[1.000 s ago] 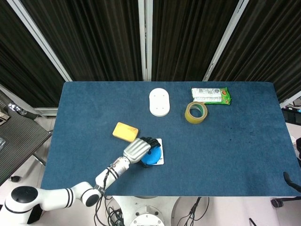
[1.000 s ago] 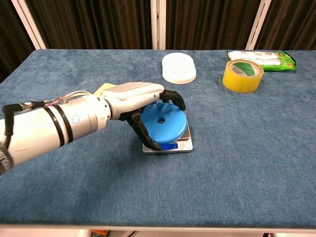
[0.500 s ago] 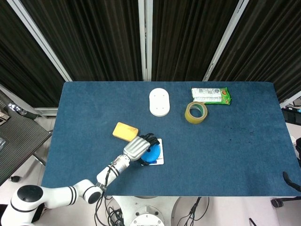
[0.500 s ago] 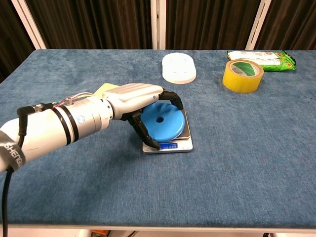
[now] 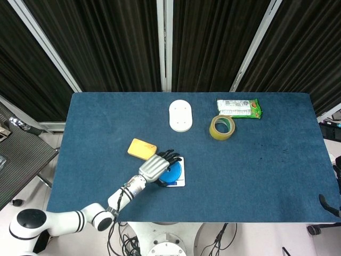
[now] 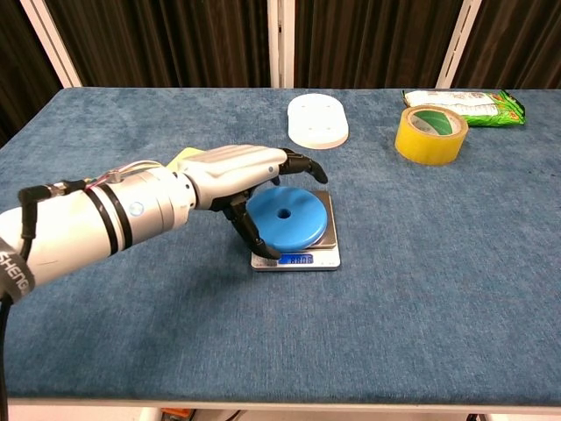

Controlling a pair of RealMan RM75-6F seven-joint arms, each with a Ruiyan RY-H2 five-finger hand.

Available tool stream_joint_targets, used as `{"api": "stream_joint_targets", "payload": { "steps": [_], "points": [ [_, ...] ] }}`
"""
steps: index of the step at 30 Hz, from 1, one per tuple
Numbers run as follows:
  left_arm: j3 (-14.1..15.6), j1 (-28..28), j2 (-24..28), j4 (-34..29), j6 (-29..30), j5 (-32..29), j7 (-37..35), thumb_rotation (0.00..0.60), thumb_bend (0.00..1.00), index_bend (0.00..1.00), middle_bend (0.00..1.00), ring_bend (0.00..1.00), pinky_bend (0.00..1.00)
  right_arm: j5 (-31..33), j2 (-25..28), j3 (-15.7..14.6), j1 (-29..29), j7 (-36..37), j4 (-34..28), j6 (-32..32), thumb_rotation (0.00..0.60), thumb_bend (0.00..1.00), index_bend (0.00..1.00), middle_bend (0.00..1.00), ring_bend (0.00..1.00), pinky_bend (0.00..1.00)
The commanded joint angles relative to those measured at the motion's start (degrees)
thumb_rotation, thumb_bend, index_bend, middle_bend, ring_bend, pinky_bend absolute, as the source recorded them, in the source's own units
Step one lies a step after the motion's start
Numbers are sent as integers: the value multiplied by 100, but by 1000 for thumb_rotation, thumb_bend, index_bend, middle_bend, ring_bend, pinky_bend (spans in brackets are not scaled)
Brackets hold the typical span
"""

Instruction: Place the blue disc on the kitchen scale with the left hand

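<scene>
The blue disc (image 6: pixel 285 216) (image 5: pixel 172 172) lies flat on the small silver kitchen scale (image 6: pixel 302 259) (image 5: pixel 180 183), whose blue display is lit at the front. My left hand (image 6: pixel 237 171) (image 5: pixel 153 167) hovers at the disc's left side. Its fingers (image 6: pixel 298 162) stretch out above the disc's back edge without wrapping it, and the thumb (image 6: pixel 250 235) hangs close to the left rim. The hand covers part of the scale's left edge. My right hand shows only at the right edge of the head view.
A yellow sponge (image 5: pixel 142 149) (image 6: pixel 184 158) lies just behind the left hand. Further back are a white oval plate (image 5: pixel 180 115) (image 6: pixel 317 120), a roll of yellow tape (image 5: pixel 222 127) (image 6: pixel 430 133) and a green packet (image 5: pixel 238 108) (image 6: pixel 465 103).
The disc went from tilted in the left hand's grip to lying flat on the scale. The fingers have uncurled and drawn back from its rim.
</scene>
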Motion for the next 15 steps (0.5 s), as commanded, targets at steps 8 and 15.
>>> {"api": "stream_joint_targets", "payload": {
  "steps": [8,15],
  "points": [
    [157,365,730,-1089,577,94,312,600,113,136,63,0,180,-51,18,-9,-9,1,-53,58,600,231,0,0,0,0],
    [818,1384,1824,-2095,1880,432,793,600,112,136,68,0,147,-134,-3,-44,-30,-2,-45,139,600,231,0,0,0,0]
  ]
}}
